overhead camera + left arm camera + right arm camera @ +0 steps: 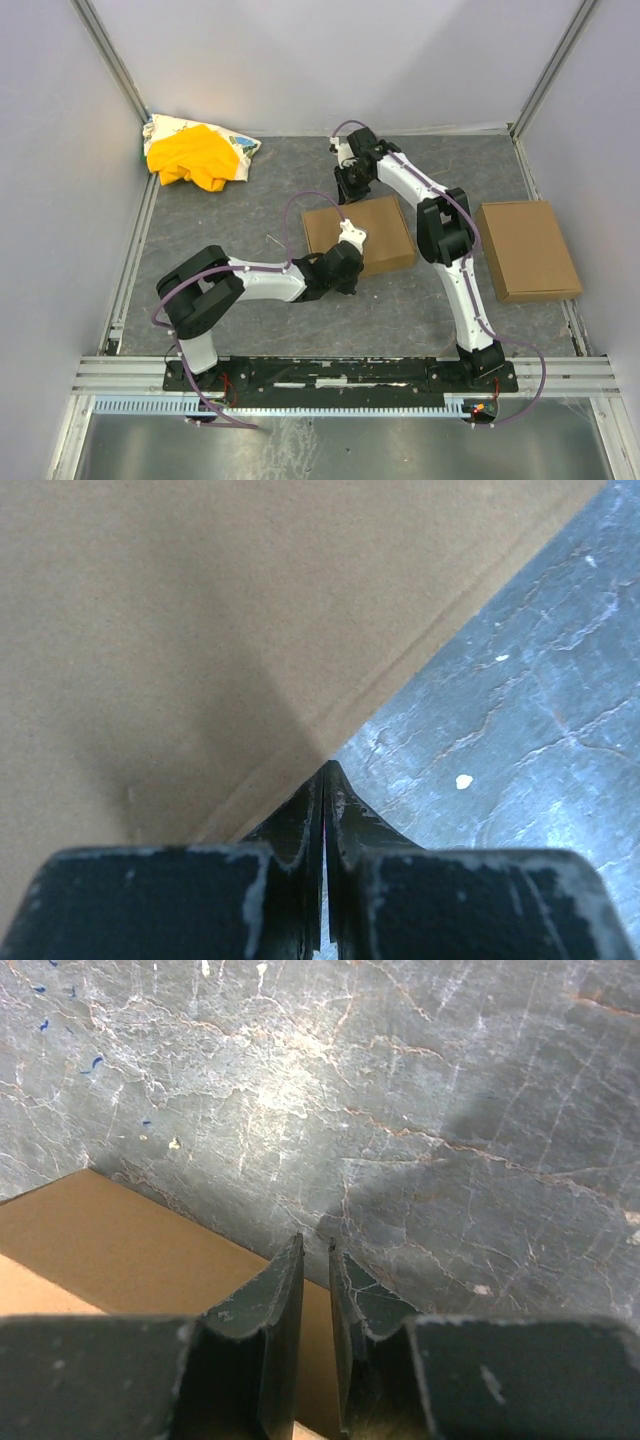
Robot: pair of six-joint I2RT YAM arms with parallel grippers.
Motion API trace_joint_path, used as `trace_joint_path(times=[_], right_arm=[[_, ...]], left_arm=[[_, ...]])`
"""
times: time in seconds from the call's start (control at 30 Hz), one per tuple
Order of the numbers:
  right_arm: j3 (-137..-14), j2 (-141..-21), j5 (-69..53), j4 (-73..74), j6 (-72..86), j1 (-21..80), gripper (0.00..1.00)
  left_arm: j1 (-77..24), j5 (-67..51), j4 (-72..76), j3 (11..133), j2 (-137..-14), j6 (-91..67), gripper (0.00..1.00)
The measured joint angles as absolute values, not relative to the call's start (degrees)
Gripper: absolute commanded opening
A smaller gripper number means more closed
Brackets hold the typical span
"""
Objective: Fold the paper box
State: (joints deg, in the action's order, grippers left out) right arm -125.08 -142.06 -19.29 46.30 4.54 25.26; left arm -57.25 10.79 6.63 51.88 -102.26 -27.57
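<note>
Left wrist: closed left gripper (325, 769) touches smooth brown cardboard paper box (200, 630); right gripper (315, 1243) slightly parted.

**Matt cardboard on a veined grey worktop**

The paper box (360, 235) is plain brown cardboard, matt and smooth. The cardboard rectangle (527, 250) by the worktop's right edge looks the same. The worktop (400, 1080) is grey and stone-patterned, veined, with a dull sheen. At its far left corner, the yellow cloth (195, 155) is soft and creased. The left gripper (327, 772) and right gripper (315, 1245) are dark, matt and scuffed pale at the edges.
</note>
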Motion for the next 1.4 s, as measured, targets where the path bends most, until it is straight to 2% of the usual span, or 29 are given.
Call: trace_joint_path(times=[0.2,0.3,0.37,0.4,0.47,0.5,0.53,0.7,0.87,1.07,1.1,1.3,1.4], right_arm=[[-122.23,-140.03,-16.36,45.76,5.1,25.28,0.29],[-121.1,-139.31,-15.51,45.84,5.76,25.28,0.37],[-120.51,-138.96,-15.14,46.3,6.35,25.3,0.43],[-120.33,-138.78,-14.87,46.39,6.59,25.3,0.51],[-119.92,-138.41,-13.93,46.41,7.22,25.32,0.79],[-119.52,-138.02,-13.08,46.06,7.64,25.3,0.92],[-118.89,-137.34,-12.47,45.67,8.21,25.21,1.0],[-112.55,-129.95,-10.13,43.75,10.92,24.97,0.99],[-101.08,-116.86,-7.46,40.25,13.89,24.23,0.99],[-85.1,-97.14,-0.78,35.57,15.51,23.42,0.99],[-81.67,-92.99,0.32,34.63,15.66,23.31,0.99],[-59.0,-66.46,3.01,29.3,17.04,23.27,0.99],[-52.53,-56.73,3.09,29.1,17.89,23.24,0.99]], left_arm=[[-57.28,15.81,-0.3,51.53,-99.37,-27.53,0.03],[-57.1,17.63,-2.55,50.48,-97.3,-27.51,0.03],[-56.9,18.2,-3.46,49.69,-95.72,-27.51,0.09],[-56.84,18.33,-3.7,49.39,-95.02,-27.53,0.15],[-56.71,18.37,-4.08,48.97,-93.97,-27.53,0.38],[-56.71,18.17,-4.19,48.64,-93.45,-27.53,0.42],[-56.73,17.87,-4.16,48.05,-92.71,-27.55,0.47],[-56.66,17.12,-2.61,45.28,-87.64,-27.59,0.68],[-56.71,16.14,0.23,42.37,-76.34,-27.57,0.8],[-56.77,15.62,-2.59,42.17,-62.43,-25.3,0.86],[-56.82,16.16,-4.32,42.17,-60.14,-24.77,0.98],[-57.04,19.66,-14.52,42.19,-46.33,-21.93,0.99],[-57.04,20.93,-18.57,42.35,-42.09,-20.82,0.99]])
